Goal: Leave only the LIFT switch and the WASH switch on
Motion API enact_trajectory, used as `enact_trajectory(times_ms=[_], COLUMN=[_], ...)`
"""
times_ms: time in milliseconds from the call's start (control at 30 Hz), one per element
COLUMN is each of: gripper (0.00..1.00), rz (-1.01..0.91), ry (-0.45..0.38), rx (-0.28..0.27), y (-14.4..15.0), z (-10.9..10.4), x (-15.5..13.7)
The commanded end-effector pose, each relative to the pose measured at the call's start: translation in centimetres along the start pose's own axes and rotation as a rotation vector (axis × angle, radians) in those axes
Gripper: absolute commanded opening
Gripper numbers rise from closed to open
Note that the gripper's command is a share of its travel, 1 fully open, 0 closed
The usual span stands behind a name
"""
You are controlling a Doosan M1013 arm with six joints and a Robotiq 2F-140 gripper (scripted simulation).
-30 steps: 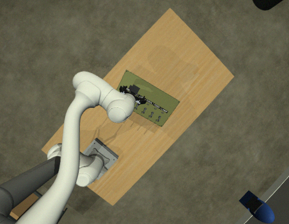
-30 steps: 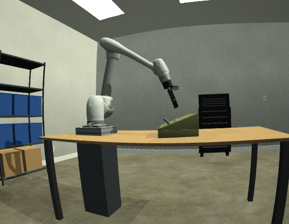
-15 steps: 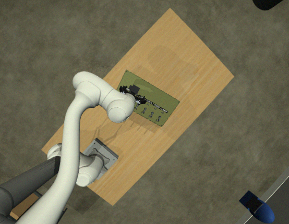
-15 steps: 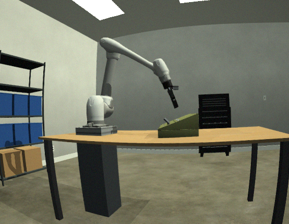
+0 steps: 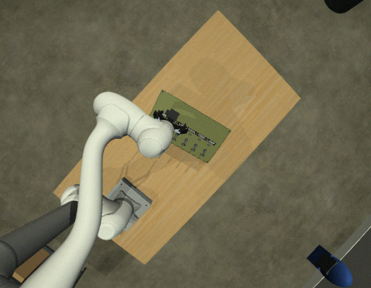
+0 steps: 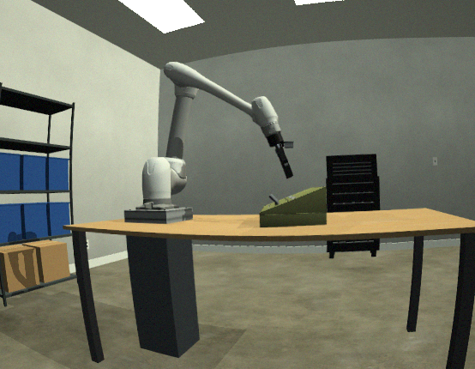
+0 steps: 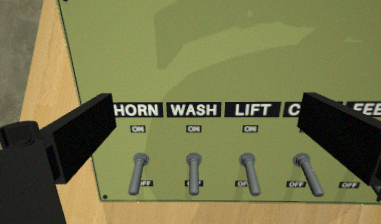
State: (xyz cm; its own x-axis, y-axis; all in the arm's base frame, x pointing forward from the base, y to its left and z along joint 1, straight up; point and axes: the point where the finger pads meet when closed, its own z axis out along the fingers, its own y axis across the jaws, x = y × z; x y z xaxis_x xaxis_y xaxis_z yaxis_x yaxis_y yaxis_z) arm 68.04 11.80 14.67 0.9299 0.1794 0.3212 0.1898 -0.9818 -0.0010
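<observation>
The olive-green console point(image 5: 208, 128) point(image 6: 301, 210) point(image 7: 216, 50) sits in the middle of the wooden table point(image 5: 228, 60) point(image 6: 378, 220). Its sloped face carries a row of toggle switches. The wrist view shows the labels HORN, WASH, LIFT, a partly hidden one starting with C, and FEED. The HORN lever point(image 7: 137, 174), WASH lever point(image 7: 193, 173), LIFT lever point(image 7: 250, 173) and the fourth lever point(image 7: 309, 174) all lean down toward their OFF marks. My gripper point(image 5: 168, 117) point(image 6: 287, 169) point(image 7: 206, 110) is open and empty. It hangs above the left part of the switch row, tilted, touching nothing.
The arm's grey base plate point(image 5: 129, 201) point(image 6: 159, 214) stands on the table's near-left end. A black cabinet point(image 6: 352, 180) stands behind the table. A shelf with blue bins point(image 6: 31, 176) and cardboard boxes point(image 6: 31, 262) is by the left wall.
</observation>
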Motion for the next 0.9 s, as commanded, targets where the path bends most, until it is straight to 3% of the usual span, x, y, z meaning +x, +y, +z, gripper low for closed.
enact_trajectory(times_ms=[0,867], gripper=[1.0,1.0], rz=[0.0,0.0], ry=[0.001,0.001], rx=[0.0,0.0], y=[0.1,6.8], z=[-0.1,-0.1], x=[0.1,0.1])
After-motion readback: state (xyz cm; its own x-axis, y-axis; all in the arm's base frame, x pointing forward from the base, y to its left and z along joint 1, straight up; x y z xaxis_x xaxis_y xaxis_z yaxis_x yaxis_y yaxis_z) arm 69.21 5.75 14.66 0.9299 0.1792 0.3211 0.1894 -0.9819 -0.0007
